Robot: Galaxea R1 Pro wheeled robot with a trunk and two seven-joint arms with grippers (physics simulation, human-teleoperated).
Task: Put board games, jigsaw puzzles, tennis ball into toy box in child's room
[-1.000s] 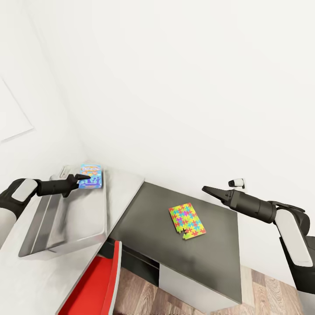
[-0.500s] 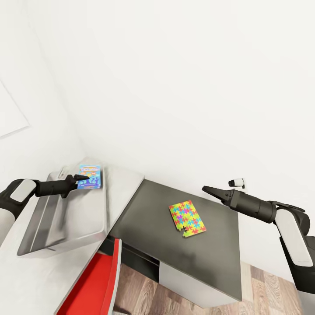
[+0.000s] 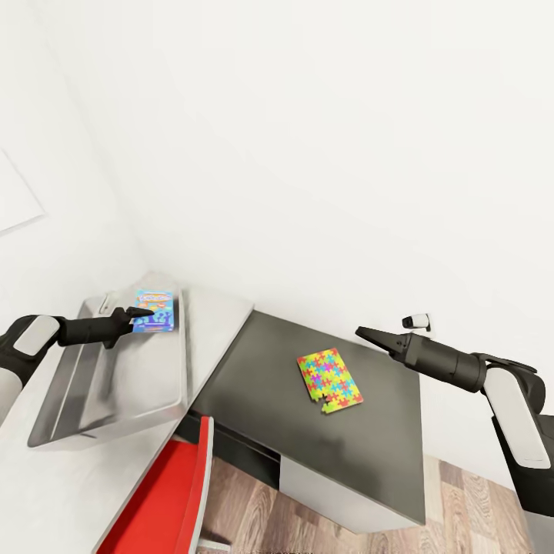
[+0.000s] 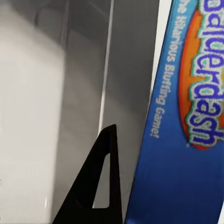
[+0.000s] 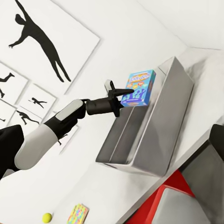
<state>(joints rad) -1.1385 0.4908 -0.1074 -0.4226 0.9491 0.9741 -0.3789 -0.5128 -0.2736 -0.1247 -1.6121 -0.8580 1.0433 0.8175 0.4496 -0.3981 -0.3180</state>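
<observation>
While the left pincer (image 3: 142, 312) is gripping the blue board game (image 3: 154, 310), it is holding the box over the far end of the silver toy box (image 3: 108, 385). That bin is sitting on the white surface (image 3: 219, 315). The right pincer (image 3: 362, 332) is hanging above the dark surface (image 3: 385, 454) and looking pinched together with nothing in it, though I cannot be sure. One colourful jigsaw puzzle (image 3: 329, 379) is lying flat on the dark surface. A tennis ball (image 5: 47, 217) and another small puzzle (image 5: 78, 213) are lying on the white surface, well apart from the bin.

A red chair (image 3: 169, 500) stands beside a dark cabinet (image 3: 323, 431); what look like silhouette prints (image 5: 35, 56) hang above.
</observation>
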